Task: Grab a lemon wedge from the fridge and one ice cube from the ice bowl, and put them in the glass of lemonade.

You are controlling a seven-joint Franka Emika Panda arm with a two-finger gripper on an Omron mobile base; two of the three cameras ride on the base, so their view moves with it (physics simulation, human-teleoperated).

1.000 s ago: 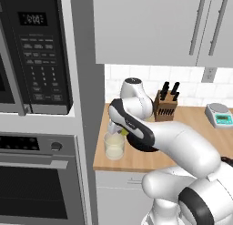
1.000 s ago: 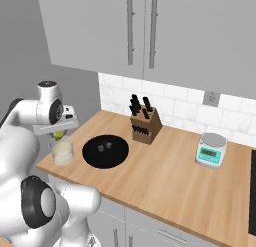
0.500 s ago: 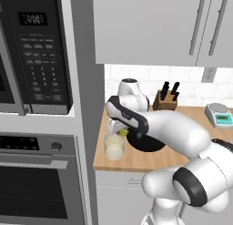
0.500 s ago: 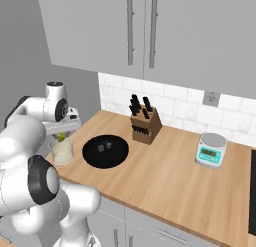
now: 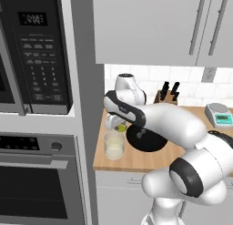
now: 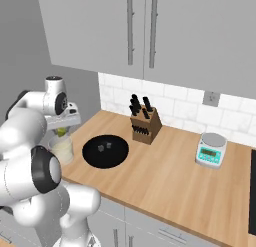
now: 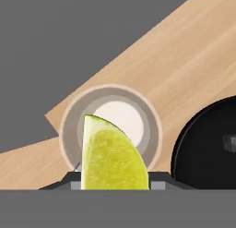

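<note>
At the left end of the wooden counter (image 5: 182, 156), in the left base view, the gripper (image 5: 119, 126) hangs just above the glass of lemonade (image 5: 114, 145), its jaws clamped on the lemon wedge (image 5: 121, 127), a small yellow-green bit at the tips. The glass stands upright near the counter's front left corner, with the ice bowl (image 5: 146, 140) just beside it to the right. A knife block (image 5: 166, 94) stands at the back wall and a small scale (image 5: 219, 115) sits farther right. The microwave (image 5: 34, 55) and oven (image 5: 38, 178) fill the column on the left.

From the right base view, the gripper (image 6: 61, 131) sits over the glass of lemonade (image 6: 61, 150), the lemon wedge (image 6: 61, 132) between its tips. The ice bowl (image 6: 105, 151) lies right of the glass and holds two small cubes. The knife block (image 6: 144, 123) and scale (image 6: 211, 150) stand toward the tiled wall.

Looking down in the hand view, the lemon wedge (image 7: 111, 155) is pinched at the bottom of the picture, straight over the round mouth of the glass of lemonade (image 7: 111, 124). The ice bowl (image 7: 207, 144) shows as a black disc at the right.
</note>
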